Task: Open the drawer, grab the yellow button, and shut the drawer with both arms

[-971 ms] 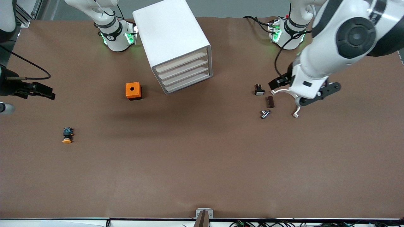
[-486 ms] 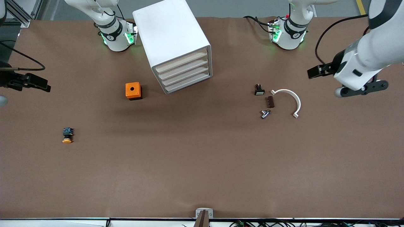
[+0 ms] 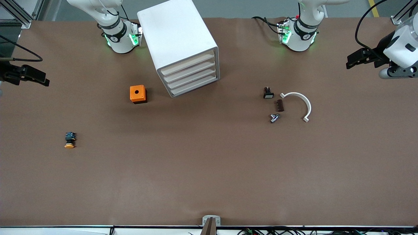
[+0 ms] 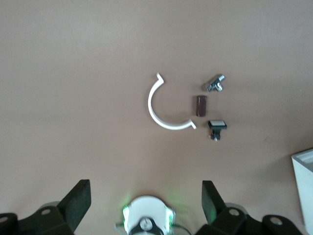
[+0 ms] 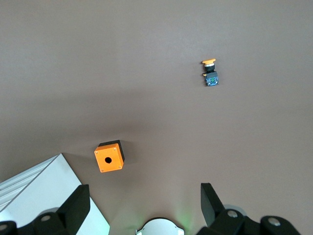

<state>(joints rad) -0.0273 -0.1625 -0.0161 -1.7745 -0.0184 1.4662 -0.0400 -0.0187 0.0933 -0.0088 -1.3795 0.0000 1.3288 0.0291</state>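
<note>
1. Since the earlier frames the left arm has swung away from the small parts and now hangs over the left arm's end of the table; the right arm has also drawn back toward its own end. Nothing on the table has shifted.

2. Left gripper [image 3: 396, 73] is high over the table edge, jaws spread wide and empty; its wrist view looks straight down past both fingers [image 4: 78, 200] at the white clip [image 4: 164, 107] and the bits beside it.

3. Right gripper [image 5: 144, 205] is likewise raised, released and empty, over the right arm's end of the table; in the front view its black fingers show at the frame edge.

4. Button [image 3: 69, 140] lies on its side on the bare table, nearer the camera than the orange box [image 3: 138, 94] and well apart from it, toward the right arm's end. It is out of the cabinet [image 3: 178, 42].

5. Drawer [image 3: 187, 63] looks flush with the three below it, so shut.

6. Judging by this, button out, drawer closed, both arms pulled clear: the task seems done and the arms are parked.
</note>
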